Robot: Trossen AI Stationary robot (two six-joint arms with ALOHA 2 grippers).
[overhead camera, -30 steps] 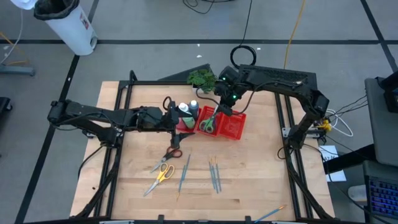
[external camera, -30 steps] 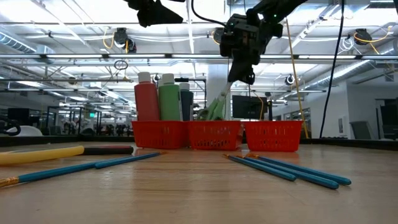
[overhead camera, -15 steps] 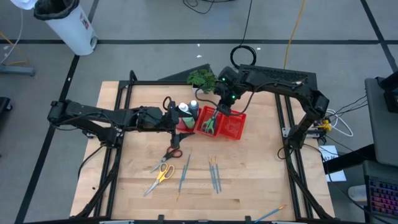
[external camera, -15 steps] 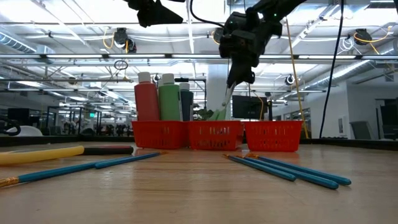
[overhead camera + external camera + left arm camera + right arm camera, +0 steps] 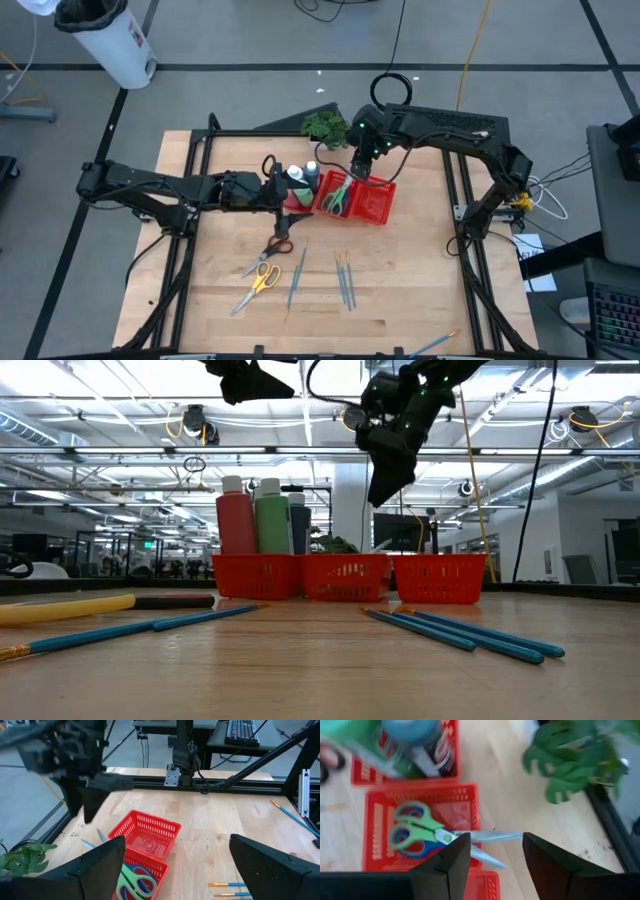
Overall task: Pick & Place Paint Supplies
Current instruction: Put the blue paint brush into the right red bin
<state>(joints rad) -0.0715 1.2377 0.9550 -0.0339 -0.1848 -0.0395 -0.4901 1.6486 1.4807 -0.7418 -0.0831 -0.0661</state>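
Flanking red tray (image 5: 372,206), plant (image 5: 324,126), brushes (image 5: 345,279)

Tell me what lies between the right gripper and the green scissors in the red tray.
Nothing. In the right wrist view, the open right gripper hangs above the green scissors in the red tray's middle compartment, only air between.

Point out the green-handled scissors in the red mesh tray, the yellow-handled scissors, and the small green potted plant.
green-handled scissors (image 5: 412,826): right wrist view, on the handle loops.
yellow-handled scissors (image 5: 264,279): high view, on the yellow handles.
small green potted plant (image 5: 323,126): high view, on the leaves.
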